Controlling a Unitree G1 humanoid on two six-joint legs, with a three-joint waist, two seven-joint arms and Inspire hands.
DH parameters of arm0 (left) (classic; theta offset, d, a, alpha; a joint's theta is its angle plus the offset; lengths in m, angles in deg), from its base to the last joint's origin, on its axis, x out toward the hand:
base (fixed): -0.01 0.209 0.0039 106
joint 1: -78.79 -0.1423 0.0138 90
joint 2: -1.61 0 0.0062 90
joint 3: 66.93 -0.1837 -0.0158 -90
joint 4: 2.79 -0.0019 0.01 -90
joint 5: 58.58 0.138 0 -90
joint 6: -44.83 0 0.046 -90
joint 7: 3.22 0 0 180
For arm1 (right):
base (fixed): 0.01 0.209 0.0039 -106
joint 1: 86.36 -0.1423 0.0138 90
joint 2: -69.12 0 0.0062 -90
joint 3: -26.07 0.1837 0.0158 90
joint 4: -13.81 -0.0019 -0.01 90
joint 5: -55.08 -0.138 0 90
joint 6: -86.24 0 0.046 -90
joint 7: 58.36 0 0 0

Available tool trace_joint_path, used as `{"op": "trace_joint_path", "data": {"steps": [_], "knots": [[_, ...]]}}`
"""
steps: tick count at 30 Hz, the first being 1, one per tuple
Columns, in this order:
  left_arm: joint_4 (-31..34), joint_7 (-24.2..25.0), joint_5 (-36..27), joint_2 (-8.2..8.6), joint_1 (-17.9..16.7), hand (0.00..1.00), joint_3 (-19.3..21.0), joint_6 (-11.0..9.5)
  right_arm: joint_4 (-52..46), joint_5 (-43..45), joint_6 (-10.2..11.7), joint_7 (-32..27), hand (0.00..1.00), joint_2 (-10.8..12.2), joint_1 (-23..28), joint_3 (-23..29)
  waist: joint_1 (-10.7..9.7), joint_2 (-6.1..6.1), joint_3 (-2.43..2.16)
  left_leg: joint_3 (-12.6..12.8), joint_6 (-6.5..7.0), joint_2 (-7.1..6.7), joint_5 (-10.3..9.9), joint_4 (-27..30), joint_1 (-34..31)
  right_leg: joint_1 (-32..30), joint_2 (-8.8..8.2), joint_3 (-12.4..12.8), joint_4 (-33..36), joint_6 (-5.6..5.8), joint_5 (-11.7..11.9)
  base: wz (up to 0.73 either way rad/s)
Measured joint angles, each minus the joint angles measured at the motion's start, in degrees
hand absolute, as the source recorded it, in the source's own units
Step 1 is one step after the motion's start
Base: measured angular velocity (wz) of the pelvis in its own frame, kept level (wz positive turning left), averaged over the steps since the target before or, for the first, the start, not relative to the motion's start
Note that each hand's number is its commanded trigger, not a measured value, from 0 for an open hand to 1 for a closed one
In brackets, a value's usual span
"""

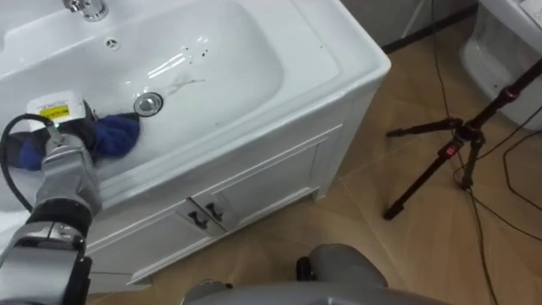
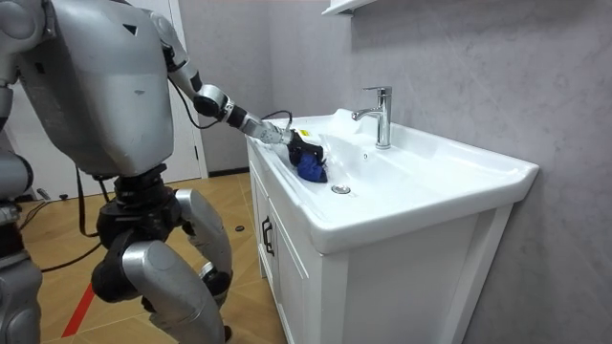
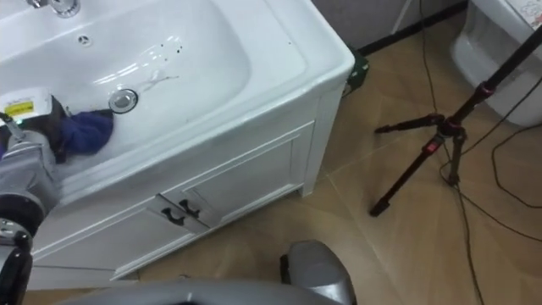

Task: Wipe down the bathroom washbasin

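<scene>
- One hand, the left hand, was found low in the white basin, on the near-left slope of the bowl. Its fingers were seen curled into a bunched blue cloth.
- The cloth was lying just left of the drain. If it were dragged right, a loose fold could be caught on the drain's raised metal edge and pulled out of the grasp.
- The cloth was wadded, not spread, so only a narrow strip would be cleaned per pass. Faint streaks just right of the drain could be left behind.
- Most of the bowl, to the right and far side, was judged to be well apart from the cloth. With the robot stood towards the right end of the cabinet, a long reach would be needed for the far side. Pressure on the cloth could be lost, or balance upset.
- The forearm was held close over the near rim, which could be struck or scraped on a low sweep.
- The faucet stood at the far left of the bowl. A far stroke carried too wide could be knocked against it.
</scene>
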Motion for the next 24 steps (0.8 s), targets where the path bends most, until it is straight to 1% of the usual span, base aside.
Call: {"op": "trace_joint_path", "data": {"steps": [1, 2, 3, 4, 5, 6, 7, 8, 9, 11, 12, 13, 14, 16, 17, 22, 24], "knots": [[0.4, -0.12, 1.48, -0.41, -0.13, 1.0, 0.06, 0.0, -0.22, 0.0, 0.09, -0.16, 0.0, -0.01, -0.1, 0.01, 0.83, -0.14, 0.0, -0.88, 0.0, -0.22, 0.0, -0.36, -0.09, -0.05, 0.13, 0.05, -0.22, 0.11, 0.14, 0.0], [0.88, -0.13, 3.13, -0.6, -0.29, 1.0, 0.06, 0.0, -0.36, 0.06, 0.09, -0.39, 0.0, -0.02, -0.16, 0.03, 0.9, -0.39, -0.15, -1.57, 0.0, -0.68, -0.01, -1.18, -0.09, -0.1, 0.11, 0.06, -0.3, 0.17, 0.2, 0.06], [0.99, -0.14, 4.11, -0.6, -0.33, 1.0, 0.06, 0.0, -0.44, 0.07, 0.1, -0.55, 0.0, -0.04, -0.16, 0.03, 0.9, -0.51, -0.22, -1.75, 0.0, -0.8, -0.01, -1.49, -0.09, -0.1, 0.12, 0.07, -0.4, 0.19, 0.26, 0.13], [1.03, -0.16, 6.0, -0.59, -0.72, 1.0, 0.05, 0.0, -0.49, 0.24, 0.11, -0.81, 0.0, -0.04, -0.18, 0.05, 0.99, -0.78, -0.5, -1.79, 0.0, -0.9, 0.0, -1.9, 0.0, -0.09, 0.17, 0.07, -0.63, 0.19, 0.46, 0.03], [1.14, -0.16, 7.75, -0.6, -0.83, 1.0, 0.06, 0.0, -0.5, 0.24, 0.16, -0.9, 0.0, -0.05, -0.16, 0.06, 1.13, -0.8, -0.89, -1.66, -0.01, -0.84, 0.0, -2.05, 0.13, -0.02, 0.27, 0.09, -0.95, 0.13, 0.76, -0.04], [1.23, -0.17, 8.38, -0.6, -1.09, 1.0, 0.06, 0.02, -0.52, 0.25, 0.18, -0.95, 0.0, -0.08, -0.12, 0.06, 1.34, -0.82, -1.03, -1.35, -0.01, -0.81, 0.01, -2.14, 0.29, -0.01, 0.28, 0.13, -1.0, -0.03, 0.96, -0.21], [1.33, -0.42, 9.36, -0.6, -1.26, 1.0, 0.06, 0.02, -0.66, 0.25, 0.23, -0.98, 0.0, -0.16, -0.02, 0.06, 2.3, -1.33, -0.89, -0.85, -0.02, -0.82, 0.0, -2.53, 0.96, 0.01, 0.27, 0.31, -1.02, 0.01, 1.46, -0.28], [1.46, -0.89, 10.22, -0.71, -1.64, 1.0, 0.22, 0.13, -0.89, 0.25, 0.18, -1.1, 0.0, -0.19, 0.06, 0.06, 2.6, -1.12, -1.14, -0.78, -0.03, -0.8, -0.01, -2.65, 1.11, 0.01, 0.28, 0.28, -1.14, 0.1, 1.56, -0.24], [1.7, -0.86, 10.51, -0.71, -1.66, 1.0, 0.44, 0.16, -1.19, 0.26, 0.14, -1.25, 0.0, -0.19, 0.32, 0.06, 2.6, -1.16, -1.13, -0.79, -0.03, -0.8, -0.01, -2.73, 1.11, 0.02, 0.26, 0.18, -1.16, 0.12, 1.57, -0.05], [1.73, -1.09, 12.54, -0.77, -1.93, 1.0, 2.1, 0.29, -1.07, 0.28, -0.26, -1.82, 0.0, -0.19, 0.5, 0.06, 2.6, -1.29, -1.09, -0.92, -0.03, -0.82, -0.01, -2.89, 1.41, 0.34, 0.21, -0.14, -1.16, 0.05, 1.55, 0.06], [1.74, -1.23, 12.91, -0.85, -2.19, 1.0, 2.31, 0.46, -0.94, 0.28, -0.31, -2.02, 0.0, -0.19, 0.56, 0.06, 2.6, -1.46, -0.99, -0.91, -0.03, -0.82, -0.01, -2.95, 1.69, 0.55, 0.24, -0.12, -1.16, 0.02, 1.5, 0.0], [1.74, -1.36, 13.12, -0.9, -2.56, 1.0, 2.48, 0.94, -0.82, 0.28, -0.54, -2.21, 0.0, -0.19, 0.62, 0.05, 2.75, -1.41, -1.0, -0.98, -0.03, -0.77, -0.01, -2.95, 2.16, 1.0, 0.33, -0.11, -1.2, -0.23, 1.32, -0.05], [1.74, -1.4, 13.15, -0.9, -2.57, 1.0, 2.5, 1.02, -0.78, 0.28, -0.67, -2.24, 0.0, -0.16, 0.67, 0.02, 3.36, -1.42, -0.99, -1.08, -0.04, -0.75, -0.01, -3.08, 2.66, 1.37, 0.48, 0.03, -1.22, -0.38, 1.2, -0.07], [1.91, -1.57, 13.18, -0.9, -2.93, 1.0, 2.56, 1.02, -0.7, 0.28, -0.76, -2.24, 0.0, -0.13, 0.99, 0.02, 3.78, -1.38, -0.99, -1.39, -0.07, -0.71, -0.03, -3.29, 3.36, 2.18, 0.62, -0.07, -1.36, -0.52, 1.11, -0.02], [2.12, -1.89, 13.13, -0.9, -3.5, 1.0, 2.91, 1.02, -0.74, 0.36, -0.86, -2.24, 0.0, -0.22, 1.12, 0.03, 4.0, -1.46, -0.9, -1.42, -0.08, -0.64, -0.03, -3.29, 3.83, 2.64, 0.72, -0.03, -1.37, -0.63, 1.01, 0.0], [3.08, -2.12, 13.08, -0.89, -4.76, 1.0, 4.13, 1.07, -1.24, 1.99, -0.89, -2.21, 0.0, -0.26, 1.0, 0.03, 4.02, -1.03, -1.11, -1.41, -0.29, -0.3, -0.15, -3.21, 4.45, 3.18, 1.17, 0.14, -1.37, -0.83, 0.93, -0.01], [3.18, -2.12, 13.03, -0.86, -5.35, 1.0, 4.33, 1.08, -1.21, 2.0, -0.92, -2.21, 0.0, -0.25, 1.12, -0.02, 3.99, -1.06, -1.05, -1.34, -0.3, -0.24, -0.14, -3.24, 4.94, 3.67, 1.18, 0.1, -1.37, -0.84, 0.93, 0.0]]}}
